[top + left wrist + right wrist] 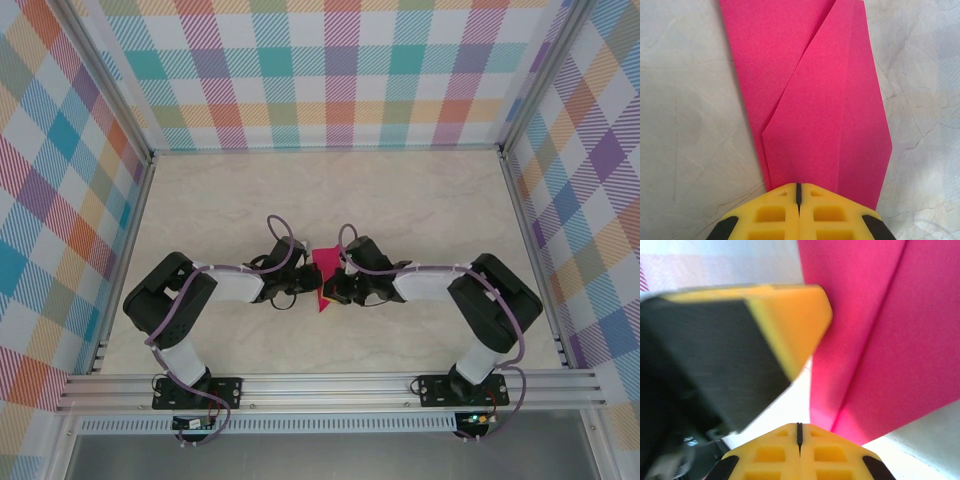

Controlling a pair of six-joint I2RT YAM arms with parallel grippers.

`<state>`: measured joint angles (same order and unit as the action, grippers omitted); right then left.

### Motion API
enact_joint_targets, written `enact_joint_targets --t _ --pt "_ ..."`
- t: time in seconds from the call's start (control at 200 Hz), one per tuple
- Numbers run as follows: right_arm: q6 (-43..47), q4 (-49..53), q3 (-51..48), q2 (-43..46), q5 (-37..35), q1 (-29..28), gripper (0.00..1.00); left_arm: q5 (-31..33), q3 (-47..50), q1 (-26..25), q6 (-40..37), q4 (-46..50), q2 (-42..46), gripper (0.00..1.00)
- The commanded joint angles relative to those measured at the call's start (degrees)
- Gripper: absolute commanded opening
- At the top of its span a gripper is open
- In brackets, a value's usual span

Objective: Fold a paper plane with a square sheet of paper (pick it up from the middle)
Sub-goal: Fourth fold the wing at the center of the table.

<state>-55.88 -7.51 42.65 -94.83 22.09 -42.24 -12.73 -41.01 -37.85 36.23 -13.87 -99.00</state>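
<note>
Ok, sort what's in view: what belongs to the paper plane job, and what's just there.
Job in hand:
- partly folded magenta paper sheet
- left gripper, shut, tips over the paper's near end
- right gripper, shut, tips at the paper's corner

Just there:
- marbled tabletop
- plaid walls
- aluminium frame rail
</note>
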Motion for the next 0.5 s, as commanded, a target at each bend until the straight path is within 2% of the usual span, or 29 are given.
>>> enact_joint_targets --t 0.0,0.16,0.335,0.495 --pt "2.94 3.29 2.60 1.32 -1.91 3.48 0.03 4.87 4.02 -0.11 -0.33 12.50 -4.97 0.00" --pt "5.14 5.74 7.45 -2.86 -0.77 7.53 0.03 4.75 4.10 -0.12 -0.31 12.22 -5.06 0.00" --pt "7.90 10.04 16.50 -11.19 0.76 8.05 0.02 4.79 3.84 -0.10 -0.36 12.46 -4.90 0.00" --pt "7.94 9.68 17.35 -15.42 2.11 8.05 0.03 4.92 3.77 -0.12 -0.25 12.96 -4.18 0.00"
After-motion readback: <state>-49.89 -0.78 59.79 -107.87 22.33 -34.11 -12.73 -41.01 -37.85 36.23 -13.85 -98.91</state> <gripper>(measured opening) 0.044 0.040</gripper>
